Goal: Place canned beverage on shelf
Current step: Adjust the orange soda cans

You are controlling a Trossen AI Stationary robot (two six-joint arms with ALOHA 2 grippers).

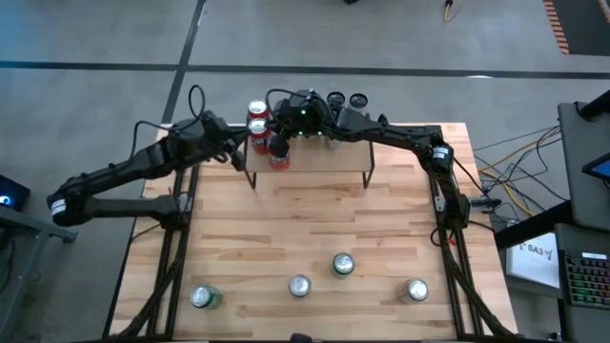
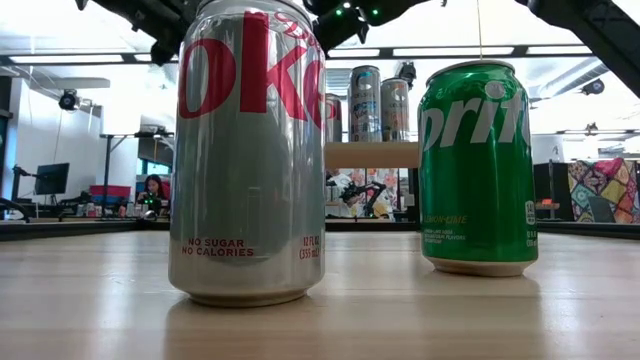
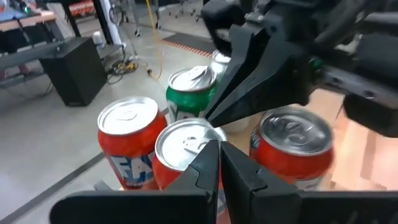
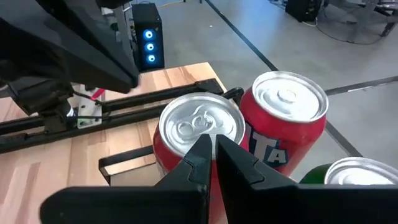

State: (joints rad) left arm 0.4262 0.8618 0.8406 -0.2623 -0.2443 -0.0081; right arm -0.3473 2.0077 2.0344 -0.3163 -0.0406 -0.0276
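Shelf point(image 1: 315, 162) sits at the table's point(image 1: 381, 238) far edge, its left end crowded with red cans point(image 1: 257, 119). Four cans point(image 1: 299, 285) stand along the near edge; the table's middle is open. Left gripper point(image 1: 238, 152) and right gripper point(image 1: 278, 148) both hover over the shelf's left end, fingers fully closed, holding nothing.

Both end effectors over red cans point(image 1: 257, 118) at shelf point(image 1: 315, 156) left end

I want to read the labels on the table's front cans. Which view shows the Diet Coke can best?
The low view: the Diet Coke can fills it, label readable. The high view shows only its top; neither wrist view shows it.
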